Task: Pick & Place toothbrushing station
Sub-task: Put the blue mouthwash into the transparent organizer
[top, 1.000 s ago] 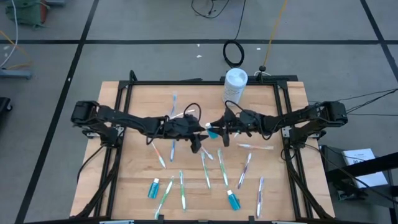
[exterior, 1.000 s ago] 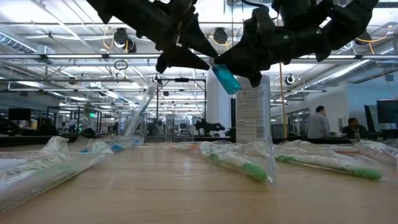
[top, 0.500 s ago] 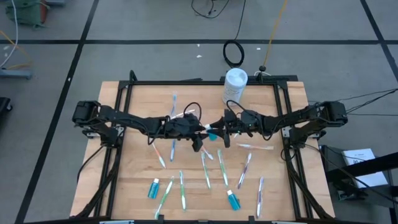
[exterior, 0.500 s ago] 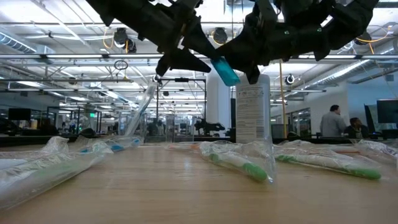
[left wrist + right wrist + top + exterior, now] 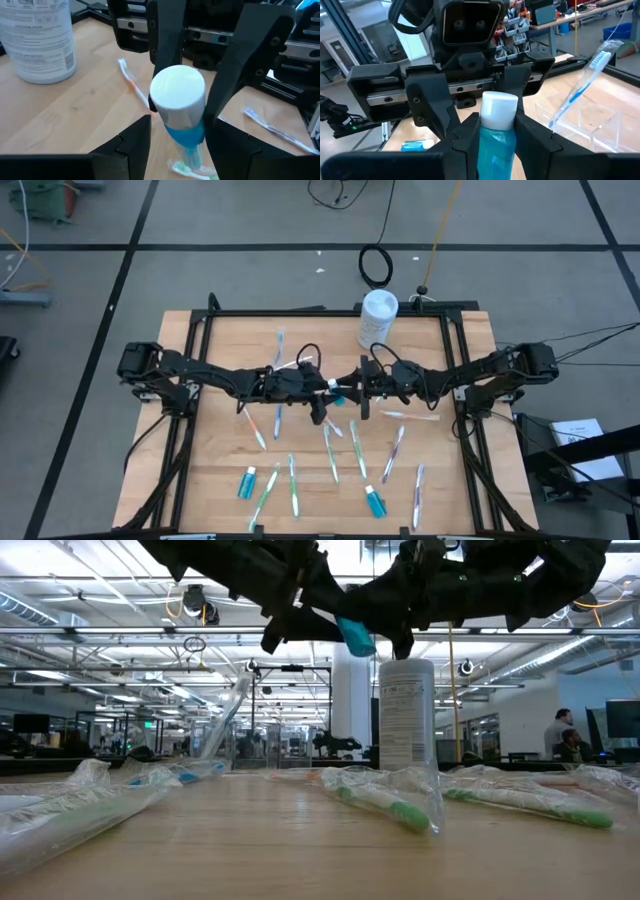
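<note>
Along the counter's front edge lay a blue tube (image 5: 247,482) toward the left corner, another blue tube (image 5: 376,502) right of the middle, and wrapped toothbrushes (image 5: 292,485) between and beside them. Farther in, above the counter's middle, the right tool (image 5: 352,389) gripped a small blue tube with a white cap (image 5: 355,636) clear of the wood, its fingers (image 5: 532,135) pressed on the tube's two sides. Facing it, the left tool (image 5: 322,391) had its jaws spread wide, one finger (image 5: 134,142) on each side of the capped end (image 5: 178,90), not visibly pressing it. More toothbrushes (image 5: 278,348) lay beyond toward the far edge, one standing tilted in a clear plastic cup (image 5: 580,120). At the far edge, right of centre, a white canister (image 5: 378,316) stood upright.
</note>
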Controlling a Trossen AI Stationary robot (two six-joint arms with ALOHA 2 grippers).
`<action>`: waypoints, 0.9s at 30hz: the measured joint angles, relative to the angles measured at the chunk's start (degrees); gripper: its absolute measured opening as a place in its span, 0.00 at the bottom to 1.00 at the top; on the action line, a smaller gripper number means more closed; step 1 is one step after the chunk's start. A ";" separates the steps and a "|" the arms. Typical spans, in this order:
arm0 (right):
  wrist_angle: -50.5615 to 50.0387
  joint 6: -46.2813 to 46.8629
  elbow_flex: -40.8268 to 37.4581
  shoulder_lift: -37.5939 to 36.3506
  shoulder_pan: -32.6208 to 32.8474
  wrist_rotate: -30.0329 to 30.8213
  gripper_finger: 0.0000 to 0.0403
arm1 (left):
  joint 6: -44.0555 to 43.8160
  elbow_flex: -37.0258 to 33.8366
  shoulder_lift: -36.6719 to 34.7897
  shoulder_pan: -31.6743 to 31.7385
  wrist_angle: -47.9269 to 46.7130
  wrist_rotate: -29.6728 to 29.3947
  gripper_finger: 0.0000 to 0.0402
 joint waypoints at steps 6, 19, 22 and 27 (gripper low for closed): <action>-0.35 0.20 0.00 0.00 0.00 0.10 0.25 | 0.17 0.00 0.00 0.00 0.19 0.03 0.37; -0.92 -2.49 0.00 0.00 0.00 -0.05 0.25 | 0.15 0.00 0.00 0.02 -0.11 0.27 0.28; -1.01 -2.56 0.00 0.00 0.00 -0.08 0.26 | 0.17 0.00 0.00 0.02 -0.25 0.25 0.28; -1.88 -2.55 0.00 -0.02 0.00 -0.17 0.33 | 1.20 0.00 0.00 0.07 -0.56 0.03 0.28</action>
